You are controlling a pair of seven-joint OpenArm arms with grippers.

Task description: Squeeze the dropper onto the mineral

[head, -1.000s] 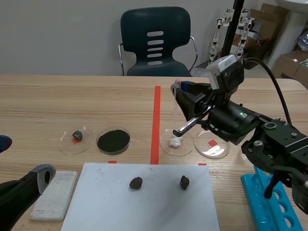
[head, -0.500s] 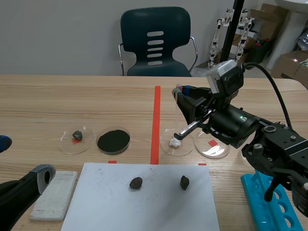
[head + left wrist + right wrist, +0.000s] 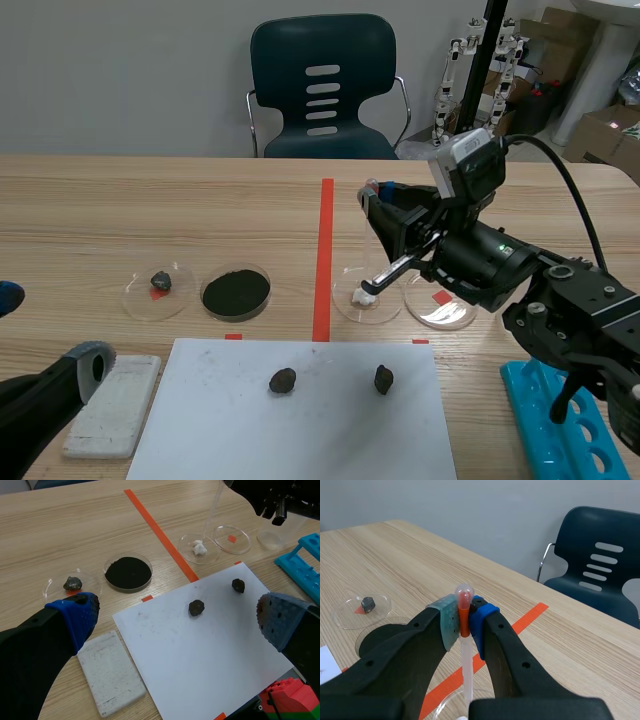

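The left claw (image 3: 177,619) hangs spread and empty by the near left corner of the sheet (image 3: 220,420), out of the work. A slab (image 3: 115,405) lies just left of the sheet, and two stones (image 3: 283,379) sit on its far half. Just beyond the sheet's far right corner stands a dish (image 3: 345,308) holding a white lump (image 3: 366,296), which I take for the mineral.

The right claw (image 3: 464,622) is above that dish. It pinches the dropper (image 3: 465,660) at its bulb, with the tube pointing down at the lump. The tip looks close over the lump, but I cannot tell whether it touches.

To do this well, keep the tube upright and the wrist still. Tighten the pads slowly so the liquid falls in single drops, and hold the tip clear of the lump so it neither nudges it nor picks up grit. An empty dish (image 3: 440,310) sits just right of the target, so sideways drift would waste the drop.
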